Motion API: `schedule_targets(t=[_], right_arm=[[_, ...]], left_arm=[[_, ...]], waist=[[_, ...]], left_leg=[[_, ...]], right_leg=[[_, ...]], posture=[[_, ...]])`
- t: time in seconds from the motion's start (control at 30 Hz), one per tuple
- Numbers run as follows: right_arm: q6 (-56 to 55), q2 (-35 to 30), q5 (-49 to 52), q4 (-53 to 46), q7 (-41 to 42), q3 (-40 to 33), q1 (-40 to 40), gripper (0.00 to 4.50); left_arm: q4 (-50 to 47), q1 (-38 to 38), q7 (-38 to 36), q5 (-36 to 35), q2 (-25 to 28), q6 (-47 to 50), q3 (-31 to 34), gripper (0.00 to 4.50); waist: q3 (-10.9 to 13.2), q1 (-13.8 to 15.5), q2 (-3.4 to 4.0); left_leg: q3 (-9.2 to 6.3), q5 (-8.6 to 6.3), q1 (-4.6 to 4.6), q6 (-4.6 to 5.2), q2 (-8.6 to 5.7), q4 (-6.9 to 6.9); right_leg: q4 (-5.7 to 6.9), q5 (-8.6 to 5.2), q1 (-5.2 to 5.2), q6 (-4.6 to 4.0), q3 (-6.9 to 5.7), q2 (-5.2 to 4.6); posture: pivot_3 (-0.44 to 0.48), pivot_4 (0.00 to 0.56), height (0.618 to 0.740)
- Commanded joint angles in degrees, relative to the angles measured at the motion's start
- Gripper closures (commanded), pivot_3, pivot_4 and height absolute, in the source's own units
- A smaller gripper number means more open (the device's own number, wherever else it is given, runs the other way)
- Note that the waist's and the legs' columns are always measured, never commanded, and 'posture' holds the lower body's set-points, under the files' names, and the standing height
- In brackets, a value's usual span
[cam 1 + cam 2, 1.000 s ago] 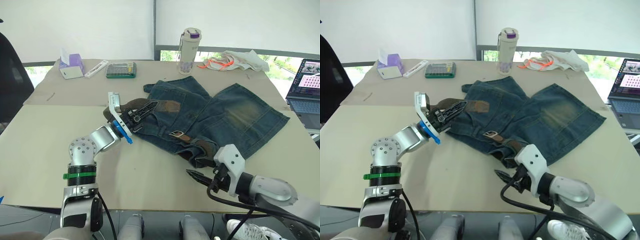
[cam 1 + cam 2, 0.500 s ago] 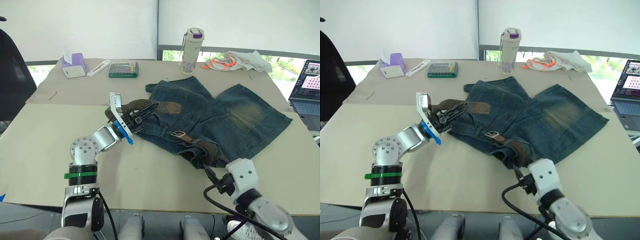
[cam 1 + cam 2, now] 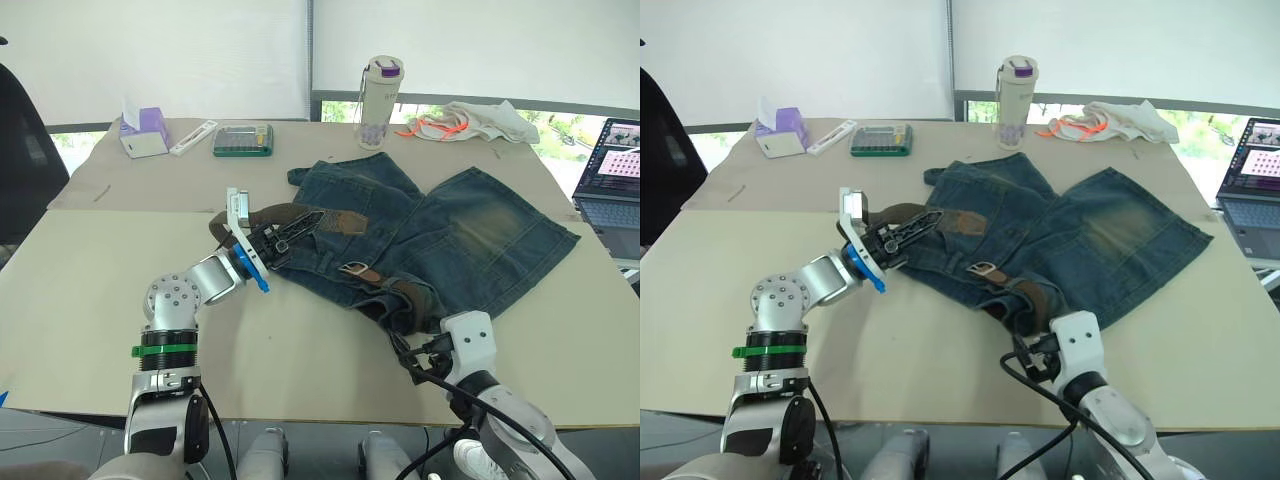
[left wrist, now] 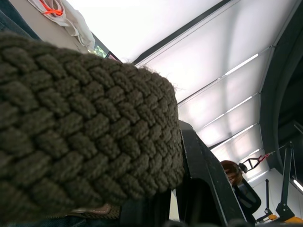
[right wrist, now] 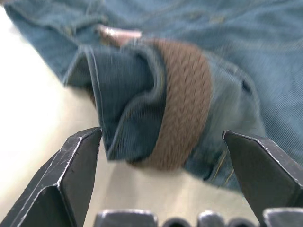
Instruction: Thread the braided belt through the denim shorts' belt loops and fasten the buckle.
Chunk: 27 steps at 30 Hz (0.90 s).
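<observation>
Between spread right end effector [image 5: 161, 179] fingers: braided belt [image 5: 182, 94].

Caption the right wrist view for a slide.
Open right hand faces the braided belt wrapped around the denim shorts waistband.

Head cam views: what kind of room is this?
Probably an office or lab workspace: a big beige table beside blind-covered windows, an open laptop at its edge, and a tissue box and bottle on top.
</observation>
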Motion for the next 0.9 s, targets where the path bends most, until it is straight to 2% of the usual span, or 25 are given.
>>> schedule_targets(t=[0.03,0.1,0.2,0.4,0.57,0.77,0.9], right_arm=[[0.47,-0.93,-1.34,-0.11,0.81,0.58,-0.85,0.01],[0.18,-0.50,-1.84,0.59,0.54,0.28,-1.42,0.01],[-0.32,0.04,-3.27,1.56,-0.36,-0.45,-2.79,0.78],[-0.23,-0.94,-4.58,0.79,0.32,-2.25,-2.19,2.89],[-0.89,-6.46,-6.10,-2.16,3.91,-5.77,0.80,4.48],[-8.16,-14.80,-6.67,1.39,12.07,-16.31,6.07,4.48],[-13.25,-17.87,-4.60,5.96,18.32,-23.30,8.59,4.48]], left_arm=[[-1.67,-0.77,-1.10,0.08,-0.07,0.05,0.42,4.50],[-1.64,-0.83,-1.07,0.26,-0.14,0.02,0.65,4.50],[-1.60,-0.88,-1.17,0.59,-0.26,-0.03,0.88,4.50],[-1.34,-0.90,-1.44,1.22,-0.42,-0.27,1.16,4.50],[-1.30,-0.64,-1.70,1.50,-0.53,-0.25,1.07,4.50],[-1.05,-0.46,-2.47,2.29,-0.73,-0.35,0.85,4.50],[-0.60,-0.32,-3.36,3.24,-0.54,-0.45,0.62,4.50]], waist=[[0.00,-0.09,0.00],[0.00,-0.07,0.00],[0.00,-0.10,0.00],[0.00,0.01,0.00],[0.00,0.17,0.00],[0.00,0.30,0.00],[0.00,0.51,0.00]], left_leg=[[0.00,0.00,0.00,0.00,0.00,0.00],[0.00,0.00,0.00,0.00,0.00,0.01],[0.00,0.00,0.00,0.00,0.00,0.00],[0.00,0.00,0.00,0.00,0.00,0.01],[0.00,0.00,-0.01,0.00,-0.01,0.01],[0.01,0.00,-0.01,0.00,-0.02,0.03],[0.03,0.00,-0.01,0.00,-0.03,0.04]], right_leg=[[0.00,0.00,0.00,0.00,0.00,0.00],[0.00,0.00,0.00,0.00,0.00,0.00],[0.00,0.00,0.00,0.00,0.00,0.00],[0.01,0.00,0.00,0.00,0.00,0.00],[0.00,0.00,0.01,0.00,0.00,0.00],[-0.01,0.00,0.03,0.01,0.00,-0.01],[-0.04,0.00,0.08,0.01,0.00,-0.02]], posture=[[0.000,0.150,0.740],[0.000,0.150,0.740],[0.000,0.150,0.740],[0.000,0.150,0.740],[0.000,0.150,0.740],[0.000,0.150,0.740],[0.000,0.150,0.740]])
